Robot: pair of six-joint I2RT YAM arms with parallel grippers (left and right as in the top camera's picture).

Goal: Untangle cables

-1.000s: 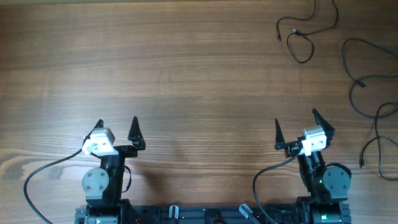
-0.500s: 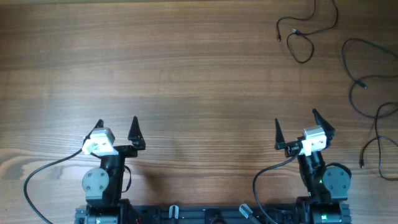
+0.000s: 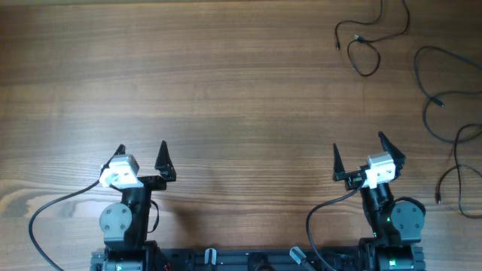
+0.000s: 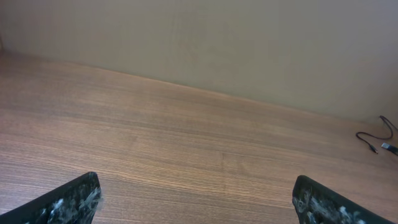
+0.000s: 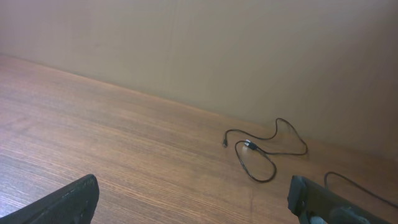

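The left gripper (image 3: pixel 141 147) and right gripper (image 3: pixel 358 143) both hold their pointed black fingers spread wide and empty above the smooth, fine-grained wooden table (image 3: pixel 226 90). The cables (image 3: pixel 369 74), thin black wires with small plug ends, lie in separate loose loops along the table's far right side, well apart from both grippers.

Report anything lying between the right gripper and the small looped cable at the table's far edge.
Nothing visible: only bare table lies between the right gripper, jaws open, and that cable. Other cables lie further right.
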